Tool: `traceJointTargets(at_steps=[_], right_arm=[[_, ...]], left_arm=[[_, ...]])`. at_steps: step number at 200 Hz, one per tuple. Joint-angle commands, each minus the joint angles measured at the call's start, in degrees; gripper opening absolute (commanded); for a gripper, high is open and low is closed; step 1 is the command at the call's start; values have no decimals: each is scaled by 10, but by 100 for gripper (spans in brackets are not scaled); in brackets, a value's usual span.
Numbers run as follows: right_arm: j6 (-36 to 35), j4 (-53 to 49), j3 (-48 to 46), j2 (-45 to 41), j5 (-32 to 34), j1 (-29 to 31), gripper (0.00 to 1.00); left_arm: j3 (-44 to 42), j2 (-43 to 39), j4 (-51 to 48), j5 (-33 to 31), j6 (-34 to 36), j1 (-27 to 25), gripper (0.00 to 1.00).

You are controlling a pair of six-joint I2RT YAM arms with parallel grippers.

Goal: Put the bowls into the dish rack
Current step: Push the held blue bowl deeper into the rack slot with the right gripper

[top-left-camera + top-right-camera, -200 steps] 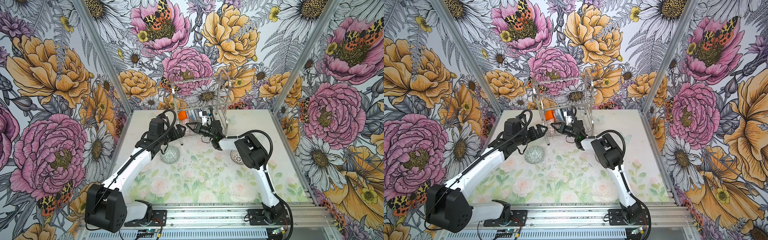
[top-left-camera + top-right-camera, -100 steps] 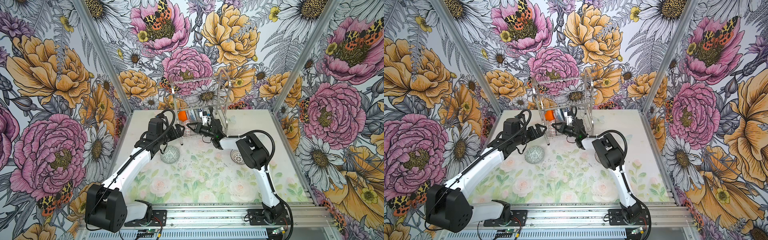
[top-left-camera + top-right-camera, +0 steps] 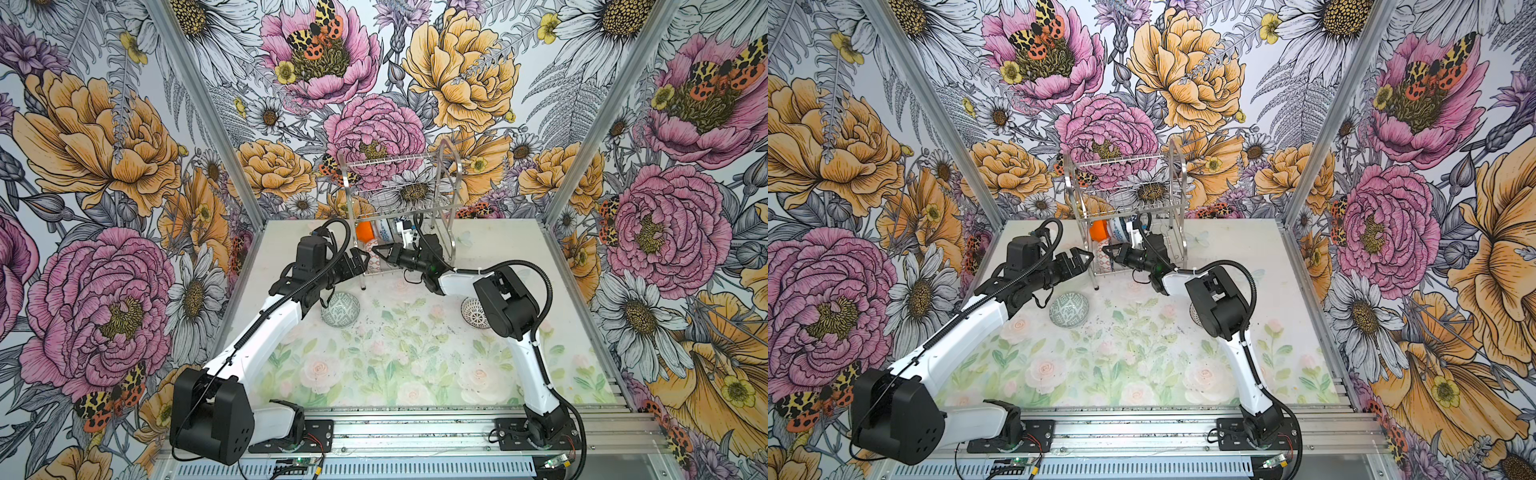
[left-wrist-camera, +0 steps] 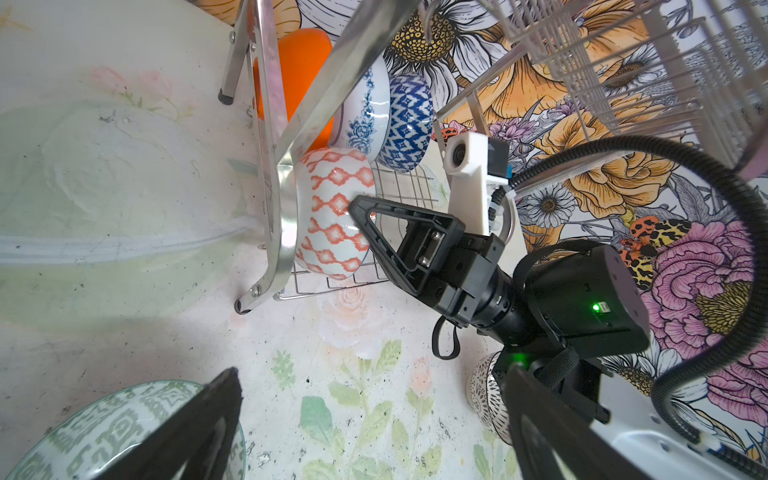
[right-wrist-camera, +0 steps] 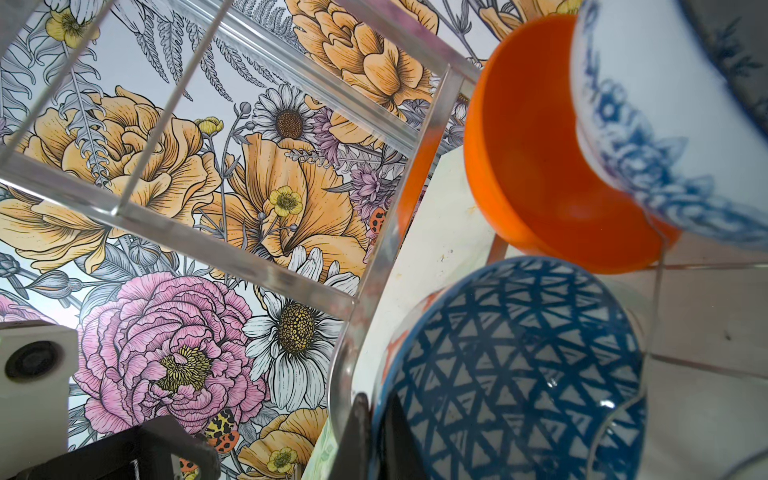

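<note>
"How many bowls?"

"Six. Four sit in the dish rack's (image 4: 270,166) lower tier: orange bowl (image 4: 303,62), blue floral bowl (image 4: 365,108), blue lattice bowl (image 4: 409,124), orange-white bowl (image 4: 328,216). The grey-green bowl (image 3: 340,309) and black-white bowl (image 3: 471,312) lie before the rack."

"Grippers?"

"Two. The right gripper (image 4: 359,205) pinches the orange-white bowl's rim. The left gripper (image 3: 361,259) gapes empty beside the rack's front corner."

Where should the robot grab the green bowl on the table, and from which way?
Pinch its foot ring from above, one finger on each side. The green bowl seems to sit mouth-down on the table, apart from the dish rack, so its foot ring is free.
</note>
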Motion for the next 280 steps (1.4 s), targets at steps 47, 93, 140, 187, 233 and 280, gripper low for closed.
traceJointTargets(at_steps=[47,93,140,187,233,280], right_arm=[[-60,-87,12,-2,13,2,0],[-117,-135,14,-19,13,6,0],[-149,-156,23,-22,3,14,0],[-160,-163,28,-19,0,19,0],[-161,-150,28,-20,-5,22,9],[-159,-134,18,-26,-11,23,16]], left_arm=[[-5,-9,11,9,-7,6,99],[-5,-9,11,8,-7,6,99],[-5,-10,11,7,-7,6,99],[-5,-10,11,7,-6,7,99],[-5,-10,12,8,-7,6,99],[-5,-10,11,9,-7,7,99]])
